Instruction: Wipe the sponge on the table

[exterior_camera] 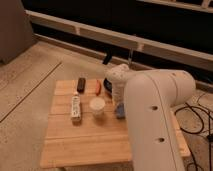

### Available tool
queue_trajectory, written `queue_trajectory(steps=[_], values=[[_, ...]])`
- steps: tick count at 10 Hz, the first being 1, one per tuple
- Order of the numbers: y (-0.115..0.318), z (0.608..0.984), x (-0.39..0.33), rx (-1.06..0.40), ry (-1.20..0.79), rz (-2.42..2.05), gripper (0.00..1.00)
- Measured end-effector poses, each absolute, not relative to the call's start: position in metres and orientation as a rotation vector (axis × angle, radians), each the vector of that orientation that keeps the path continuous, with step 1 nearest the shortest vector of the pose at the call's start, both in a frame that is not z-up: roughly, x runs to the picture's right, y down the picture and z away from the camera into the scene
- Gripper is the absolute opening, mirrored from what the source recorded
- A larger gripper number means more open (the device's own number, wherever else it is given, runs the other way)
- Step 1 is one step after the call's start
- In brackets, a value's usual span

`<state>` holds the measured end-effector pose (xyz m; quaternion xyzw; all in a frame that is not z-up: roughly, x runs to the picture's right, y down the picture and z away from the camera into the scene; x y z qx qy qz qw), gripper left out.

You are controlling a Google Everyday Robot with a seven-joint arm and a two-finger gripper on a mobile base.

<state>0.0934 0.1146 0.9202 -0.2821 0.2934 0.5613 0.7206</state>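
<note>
On the worktop (65,145) a white bar (75,107) lies lengthwise, with a black block (81,84) at its 12 o'clock. A red item (98,87) sits at 12 o'clock of the cup (97,107). The sponge (120,111) lies flat at the cup's 3 o'clock. The end effector (119,100) comes down on it from above, probably to press it against the planks for wiping. Whether it grips the sponge I cannot tell. The arm (155,115) hides the worktop's right side.
</note>
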Motion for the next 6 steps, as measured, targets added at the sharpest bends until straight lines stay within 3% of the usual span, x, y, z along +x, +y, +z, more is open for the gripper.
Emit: queue_trajectory(steps=[6], values=[[0.078, 0.901, 0.076, -0.590, 0.530, 1.268, 0.80]])
